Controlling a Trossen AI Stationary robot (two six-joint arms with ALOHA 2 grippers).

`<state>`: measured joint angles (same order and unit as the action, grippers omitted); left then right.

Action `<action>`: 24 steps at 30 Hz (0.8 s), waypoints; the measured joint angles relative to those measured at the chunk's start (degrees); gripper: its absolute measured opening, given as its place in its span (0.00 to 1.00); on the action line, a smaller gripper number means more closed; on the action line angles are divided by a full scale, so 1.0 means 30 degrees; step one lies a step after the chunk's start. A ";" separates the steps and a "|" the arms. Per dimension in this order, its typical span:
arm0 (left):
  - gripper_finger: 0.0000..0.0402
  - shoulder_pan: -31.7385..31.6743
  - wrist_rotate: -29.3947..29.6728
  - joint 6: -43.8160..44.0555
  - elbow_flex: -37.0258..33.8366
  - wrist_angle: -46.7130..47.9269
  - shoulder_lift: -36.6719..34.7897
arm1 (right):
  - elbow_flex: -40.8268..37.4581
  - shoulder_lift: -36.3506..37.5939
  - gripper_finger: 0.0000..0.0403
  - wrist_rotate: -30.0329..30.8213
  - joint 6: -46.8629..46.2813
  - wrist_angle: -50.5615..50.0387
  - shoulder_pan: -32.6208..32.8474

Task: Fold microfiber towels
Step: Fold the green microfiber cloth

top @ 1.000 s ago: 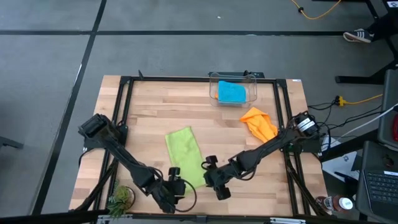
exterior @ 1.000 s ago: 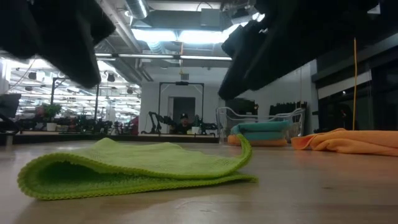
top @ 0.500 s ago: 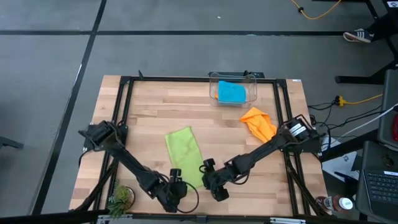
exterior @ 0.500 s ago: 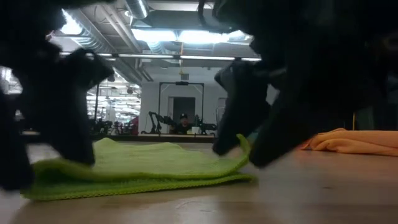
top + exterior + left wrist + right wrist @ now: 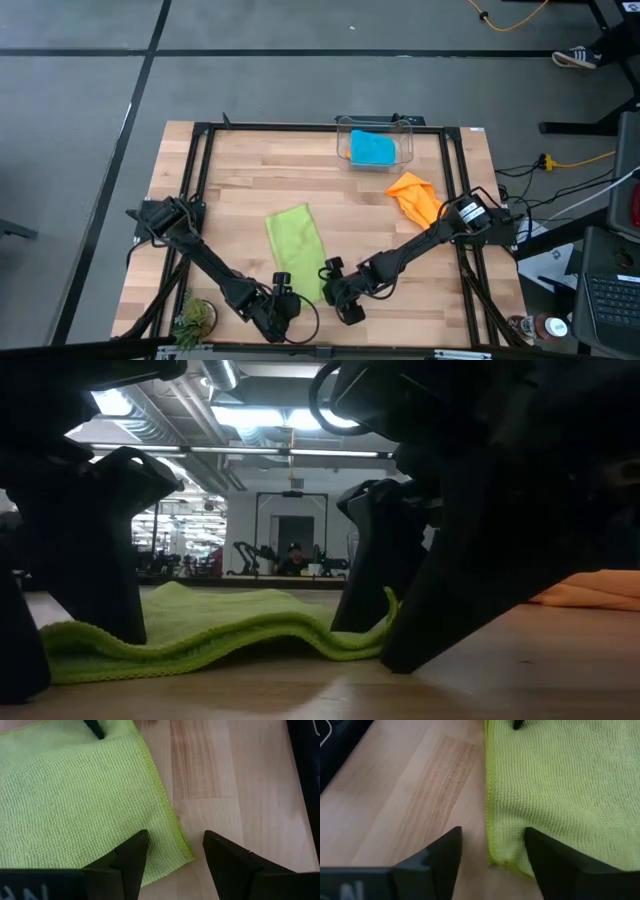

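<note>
Both grippers are set at the table's front edge | left gripper (image 5: 283,301), right gripper (image 5: 333,290): fingers spread, each straddling a front corner of the lime green towel (image 5: 297,245), nothing clamped.

- This looks like a robot lab or a big workshop, not a home.
- The wooden table (image 5: 240,190) has a black metal frame (image 5: 200,180) around it, and it stands on a grey floor (image 5: 300,80).
- Cables (image 5: 560,165) run over the floor beside the table.
- Far past the jaws, there are long ceiling lights (image 5: 290,418), pipes (image 5: 190,400) and a big open room.
</note>
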<state>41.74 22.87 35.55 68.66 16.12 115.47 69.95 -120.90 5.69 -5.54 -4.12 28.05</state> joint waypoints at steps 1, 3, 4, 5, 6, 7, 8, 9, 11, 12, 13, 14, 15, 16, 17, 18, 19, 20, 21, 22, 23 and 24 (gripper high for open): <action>0.46 0.0000 0.0027 0.0018 0.0005 0.0099 0.0004 | 0.0000 -0.0017 0.52 0.0000 0.0000 -0.0014 0.0000; 0.42 0.0007 0.0198 0.0051 0.0007 0.0145 0.0019 | 0.0000 -0.0023 0.45 0.0012 -0.0025 -0.0008 0.0000; 0.40 0.0022 0.0264 0.0061 0.0007 0.0138 0.0026 | 0.0000 -0.0030 0.41 0.0039 -0.0080 -0.0008 0.0000; 0.37 0.0052 0.0295 0.0088 0.0007 0.0139 0.0034 | 0.0000 -0.0030 0.36 0.0083 -0.0162 -0.0008 0.0000; 0.34 0.0058 0.0340 0.0095 0.0007 0.0145 0.0041 | 0.0000 -0.0034 0.31 0.0150 -0.0385 -0.0008 0.0000; 0.30 0.0058 0.0363 0.0101 0.0007 0.0165 0.0041 | -0.0002 -0.0038 0.26 0.0226 -0.0591 -0.0008 -0.0017; 0.26 0.0051 0.0415 0.0127 0.0002 0.0187 0.0048 | -0.0009 -0.0038 0.21 0.0292 -0.0778 -0.0008 -0.0030; 0.21 0.0051 0.0491 0.0216 -0.0011 0.0189 0.0048 | -0.0015 -0.0038 0.15 0.0396 -0.1087 -0.0008 -0.0036; 0.11 0.0041 0.0651 0.0564 -0.0025 0.0232 0.0055 | -0.0041 -0.0038 0.05 0.0461 -0.1819 0.0042 -0.0051; 0.06 0.0029 0.0691 0.0597 -0.0029 0.0257 0.0055 | -0.0061 -0.0038 0.03 0.0454 -0.2072 0.0140 -0.0051; 0.03 0.0022 0.0689 0.0583 -0.0029 0.0267 0.0055 | -0.0081 -0.0038 0.03 0.0452 -0.2120 0.0272 -0.0051; 0.02 0.0022 0.0732 0.0515 -0.0029 0.0261 0.0054 | -0.0091 -0.0019 0.03 0.0458 -0.2100 0.0400 -0.0051; 0.02 0.0022 0.0738 0.0471 -0.0036 0.0248 0.0010 | -0.0104 0.0091 0.03 0.0474 -0.2067 0.0429 -0.0029; 0.01 0.0022 0.0681 0.0466 -0.0051 0.0193 -0.0063 | -0.0118 0.0272 0.02 0.0467 -0.2041 0.0427 0.0027; 0.01 0.0009 0.0578 0.0466 -0.0041 0.0112 -0.0172 | -0.0129 0.0463 0.02 0.0474 -0.2047 0.0431 0.0070; 0.01 0.0000 0.0486 0.0449 0.0064 0.0275 -0.0256 | -0.0170 0.0745 0.02 0.0466 -0.2054 0.0262 0.0119; 0.01 0.0004 0.0427 0.0395 0.0281 0.0408 -0.0329 | -0.0239 0.1062 0.02 0.0456 -0.2047 -0.0151 0.0202; 0.00 0.0054 0.0420 0.0198 0.0572 0.0390 -0.0427 | -0.0269 0.1351 0.01 0.0404 -0.2055 -0.0249 0.0299; 0.00 0.0102 0.0436 -0.0080 0.0987 0.0339 -0.0548 | -0.0270 0.1691 0.01 0.0379 -0.2055 -0.0247 0.0448; 0.00 0.0180 0.0467 -0.0451 0.1496 0.0193 -0.0627 | -0.0265 0.2146 0.01 0.0410 -0.2055 -0.0273 0.0617; 0.00 0.0283 0.0460 -0.0919 0.2061 -0.0010 -0.0652 | -0.0232 0.2600 0.01 0.0528 -0.2074 -0.0298 0.0821; 0.00 0.0389 0.0453 -0.1290 0.2551 -0.0030 -0.0659 | -0.0180 0.2951 0.01 0.0619 -0.2117 -0.0298 0.1023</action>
<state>42.90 24.23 31.68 76.32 16.03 113.49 69.41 -112.05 7.55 -11.89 -5.01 31.12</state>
